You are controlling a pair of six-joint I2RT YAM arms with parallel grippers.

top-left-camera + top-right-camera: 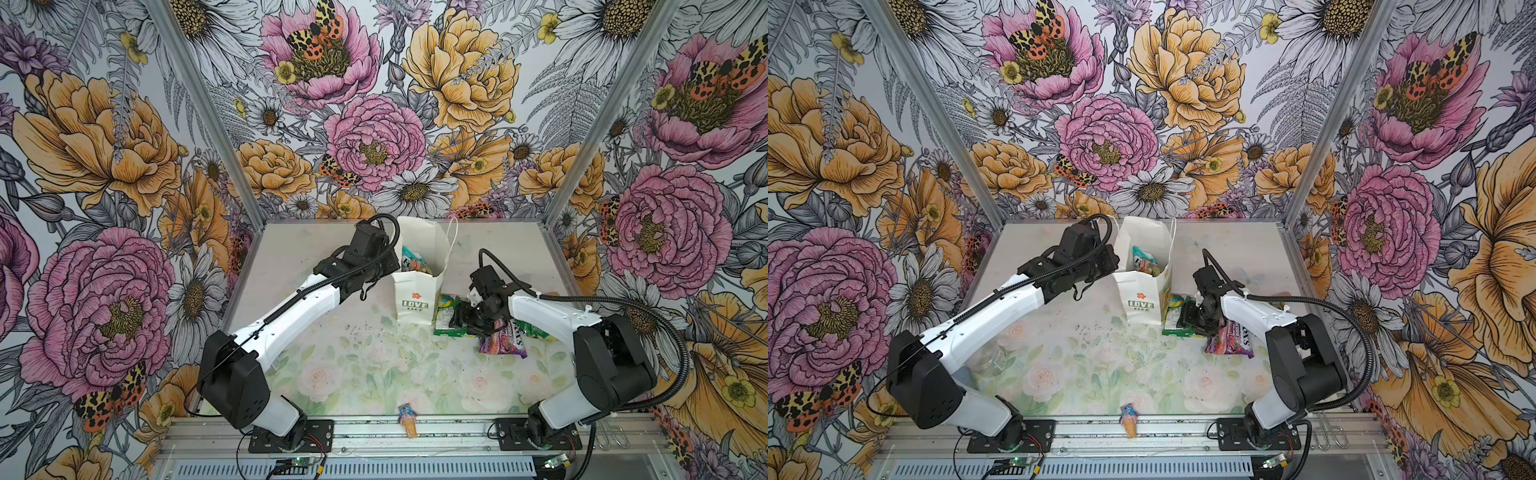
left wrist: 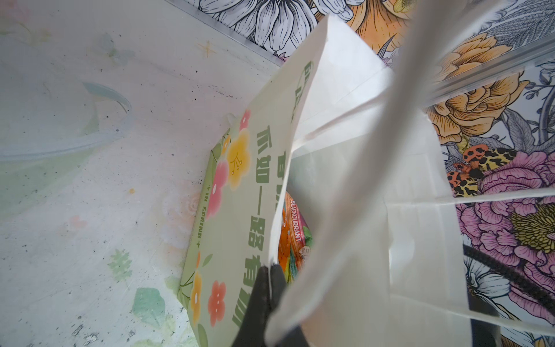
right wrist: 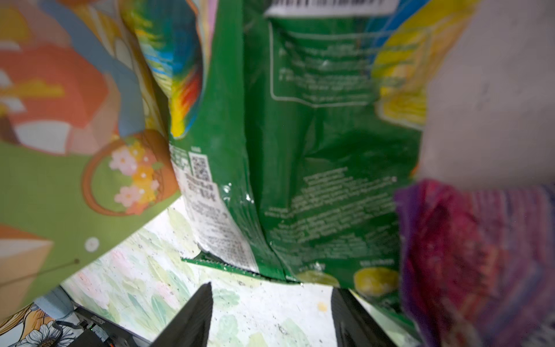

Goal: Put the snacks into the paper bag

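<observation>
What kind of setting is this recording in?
Probably a purpose-built robot test booth, not a home: flower-printed wall panels in metal framing enclose a table, and the left arm and right arm are bolted to a rail along its front.

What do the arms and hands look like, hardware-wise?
Both match. The left arm and right arm have white link shells and bulky black joint housings, with black corrugated conduit looping outside them. The left hand and right hand have plain black tapered fingers. No markings are legible.
</observation>
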